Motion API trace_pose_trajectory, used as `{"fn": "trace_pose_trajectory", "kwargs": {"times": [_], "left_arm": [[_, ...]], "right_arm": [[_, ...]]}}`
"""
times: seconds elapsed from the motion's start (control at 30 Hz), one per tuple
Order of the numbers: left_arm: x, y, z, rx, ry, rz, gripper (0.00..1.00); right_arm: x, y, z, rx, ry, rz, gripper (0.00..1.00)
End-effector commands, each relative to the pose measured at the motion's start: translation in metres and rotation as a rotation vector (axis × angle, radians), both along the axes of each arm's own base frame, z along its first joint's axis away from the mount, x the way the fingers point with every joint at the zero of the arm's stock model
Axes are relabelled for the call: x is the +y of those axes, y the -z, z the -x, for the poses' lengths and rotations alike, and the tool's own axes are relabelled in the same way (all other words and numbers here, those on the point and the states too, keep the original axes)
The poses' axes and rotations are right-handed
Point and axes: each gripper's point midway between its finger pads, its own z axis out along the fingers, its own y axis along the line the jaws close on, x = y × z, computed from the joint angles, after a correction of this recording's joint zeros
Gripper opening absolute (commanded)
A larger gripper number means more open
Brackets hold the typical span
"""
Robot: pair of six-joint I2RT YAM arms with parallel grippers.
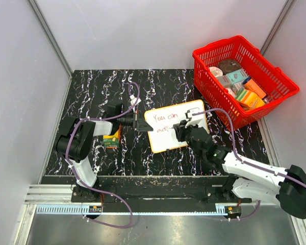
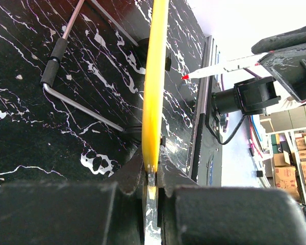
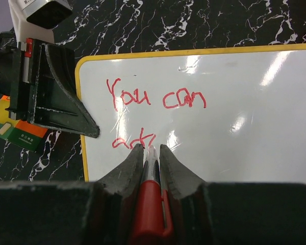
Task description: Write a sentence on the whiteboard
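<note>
Gleaming black veined tabletop under whiteboard; grey walls

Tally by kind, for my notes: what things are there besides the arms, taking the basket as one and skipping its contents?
whiteboard: 1
red marker: 1
red basket: 1
orange-and-green box: 1
Total: 4

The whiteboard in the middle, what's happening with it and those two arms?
The robot is writing on it. The left gripper is shut on the left edge of the whiteboard, steadying it, while the right gripper holds a red marker over the board. The sentence so far reads "You can", with a second line just begun under it.
</note>
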Motion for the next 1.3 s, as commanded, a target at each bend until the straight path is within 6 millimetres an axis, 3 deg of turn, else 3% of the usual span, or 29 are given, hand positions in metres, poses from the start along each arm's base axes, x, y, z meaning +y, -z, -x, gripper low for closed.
{"fn": "trace_pose_trajectory", "kwargs": {"times": [0.0,0.2,0.57,0.97,1.27], "left_arm": [[-0.005,-0.019,0.003,-0.066,0.046,0.026,0.00],[-0.005,-0.019,0.003,-0.066,0.046,0.025,0.00],[-0.005,-0.019,0.004,-0.069,0.048,0.025,0.00],[-0.006,-0.018,0.004,-0.068,0.050,0.024,0.00],[-0.006,-0.018,0.004,-0.068,0.050,0.024,0.00]], "right_arm": [[-0.001,-0.017,-0.010,-0.043,0.034,-0.022,0.00],[0.005,-0.014,-0.017,-0.033,0.040,-0.020,0.00],[0.007,-0.026,-0.018,-0.063,0.038,-0.053,0.00],[0.007,-0.009,-0.024,-0.035,0.065,-0.011,0.00],[-0.002,-0.011,-0.025,-0.041,0.096,0.005,0.00]]}}
